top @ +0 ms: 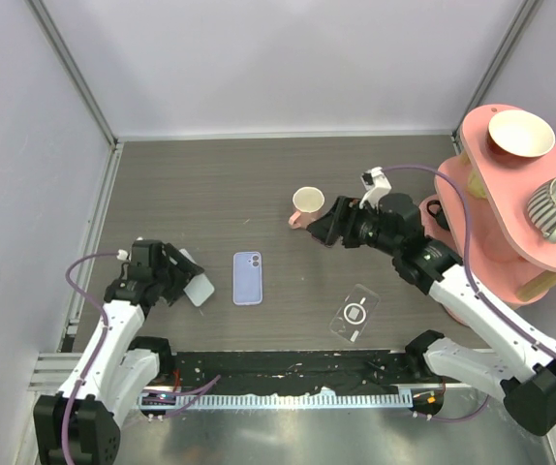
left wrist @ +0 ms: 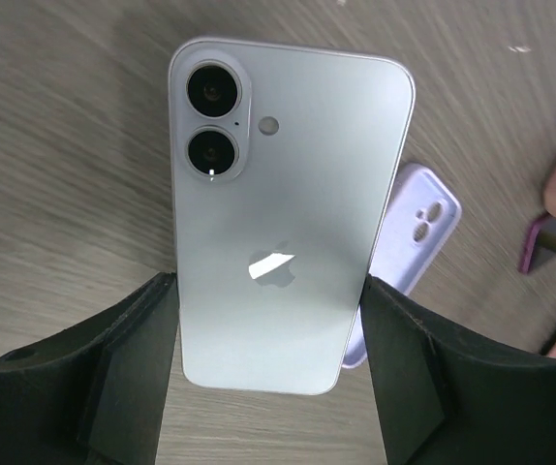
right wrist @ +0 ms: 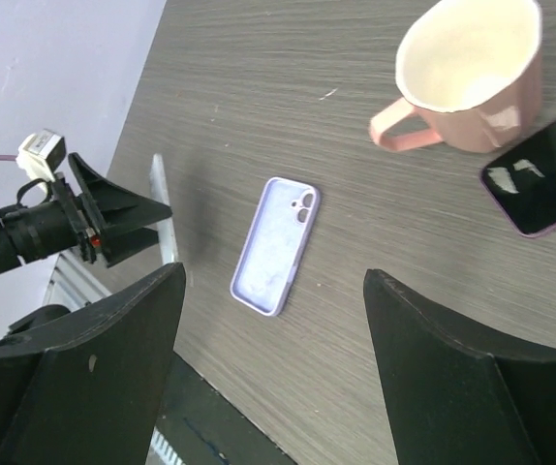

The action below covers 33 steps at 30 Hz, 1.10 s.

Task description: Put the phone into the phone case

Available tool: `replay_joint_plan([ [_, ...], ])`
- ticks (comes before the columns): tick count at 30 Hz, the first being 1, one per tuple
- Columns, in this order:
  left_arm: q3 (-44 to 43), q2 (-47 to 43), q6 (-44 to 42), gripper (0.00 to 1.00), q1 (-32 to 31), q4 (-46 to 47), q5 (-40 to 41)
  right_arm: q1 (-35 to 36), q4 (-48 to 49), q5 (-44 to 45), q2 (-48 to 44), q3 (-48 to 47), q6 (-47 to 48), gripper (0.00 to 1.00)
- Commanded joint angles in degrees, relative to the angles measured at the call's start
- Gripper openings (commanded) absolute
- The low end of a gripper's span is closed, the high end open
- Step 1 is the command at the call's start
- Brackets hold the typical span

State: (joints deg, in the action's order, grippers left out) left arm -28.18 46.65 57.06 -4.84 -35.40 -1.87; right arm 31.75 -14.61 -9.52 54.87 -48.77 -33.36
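Table [top: 210,184]: dark grey wood grain, enclosed by plain white walls [top: 278,58] on three sides. The lilac case [top: 247,278] lies flat near the table's middle. Just left of the case, the left hand [top: 183,281] grips the phone [left wrist: 288,194] by its long edges, with the back facing the wrist camera. Right of the case, beside the cup [top: 307,201], the right hand [top: 322,231] hovers wide, holding nothing.
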Motion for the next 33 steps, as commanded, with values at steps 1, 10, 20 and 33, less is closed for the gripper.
replay_joint_plan([
  [1,1.02,-3.41,-2.3,0.26,0.1,8.67,-9.64,2.61,9.85,-2.26,4.62,-4.66,-3.46,0.8],
  [10,4.62,-10.0,-0.64,0.25,0.1,19.29,-20.52,8.77,7.14,-0.41,22.54,-17.49,-2.24,0.77],
  [20,7.26,-16.85,1.47,0.24,0.01,26.61,-27.48,9.56,13.82,-9.81,28.53,-21.61,-3.81,0.79],
  [33,7.97,-16.51,1.74,0.23,0.01,28.01,-28.01,18.08,4.59,-5.34,43.39,-35.51,-0.92,0.75],
])
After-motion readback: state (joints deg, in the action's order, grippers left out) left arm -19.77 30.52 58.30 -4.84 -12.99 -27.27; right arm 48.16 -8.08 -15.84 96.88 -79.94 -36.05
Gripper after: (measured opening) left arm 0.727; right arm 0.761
